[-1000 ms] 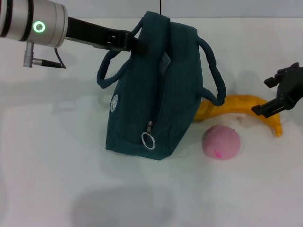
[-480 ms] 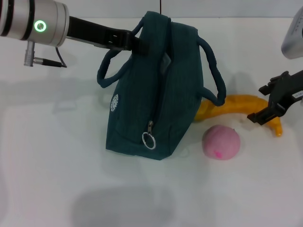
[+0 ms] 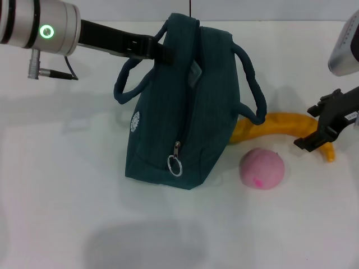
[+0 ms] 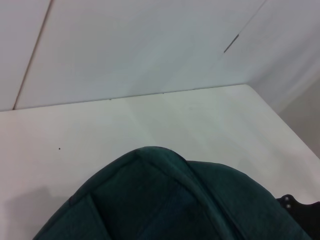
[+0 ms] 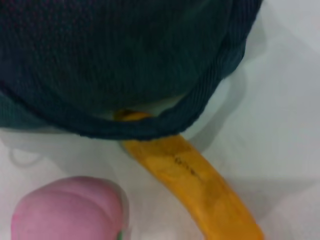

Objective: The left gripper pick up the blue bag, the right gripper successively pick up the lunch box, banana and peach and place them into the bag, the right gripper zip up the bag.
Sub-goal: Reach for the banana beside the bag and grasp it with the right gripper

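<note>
White table point(image 3: 67, 213): left gripper point(image 3: 160, 51) clenched on blue bag's upper side, steadying it; right gripper point(image 3: 322, 126), jaws spread, over banana point(image 3: 280, 126) at 3 o'clock.

White table point(image 3: 67, 213) with blue bag point(image 3: 185, 112), banana point(image 3: 280, 126), peach point(image 3: 262, 168).
</note>
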Controlling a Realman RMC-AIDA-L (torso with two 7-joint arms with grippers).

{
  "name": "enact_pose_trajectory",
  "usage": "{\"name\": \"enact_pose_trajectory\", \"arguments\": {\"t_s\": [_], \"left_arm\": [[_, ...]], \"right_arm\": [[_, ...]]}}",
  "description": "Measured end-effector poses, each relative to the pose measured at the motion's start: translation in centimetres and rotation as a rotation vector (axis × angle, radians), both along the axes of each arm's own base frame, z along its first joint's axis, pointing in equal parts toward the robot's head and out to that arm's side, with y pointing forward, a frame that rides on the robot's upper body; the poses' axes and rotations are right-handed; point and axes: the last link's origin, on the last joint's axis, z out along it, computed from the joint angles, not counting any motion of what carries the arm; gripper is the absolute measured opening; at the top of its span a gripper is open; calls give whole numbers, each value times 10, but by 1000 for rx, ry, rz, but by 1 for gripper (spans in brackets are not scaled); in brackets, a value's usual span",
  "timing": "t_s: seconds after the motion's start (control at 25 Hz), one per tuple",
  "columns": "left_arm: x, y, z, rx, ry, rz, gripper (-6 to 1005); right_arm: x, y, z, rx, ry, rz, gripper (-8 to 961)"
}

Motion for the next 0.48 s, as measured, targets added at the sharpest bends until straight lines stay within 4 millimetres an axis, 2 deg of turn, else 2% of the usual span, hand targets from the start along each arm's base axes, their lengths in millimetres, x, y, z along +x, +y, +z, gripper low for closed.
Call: {"name": "enact_pose_trajectory", "arguments": {"t_s": [0.48], "left_arm": [[-1,0,1,1,5,1,50]], "right_arm": [[8,1,-1,2,-19,-44,733]]}}
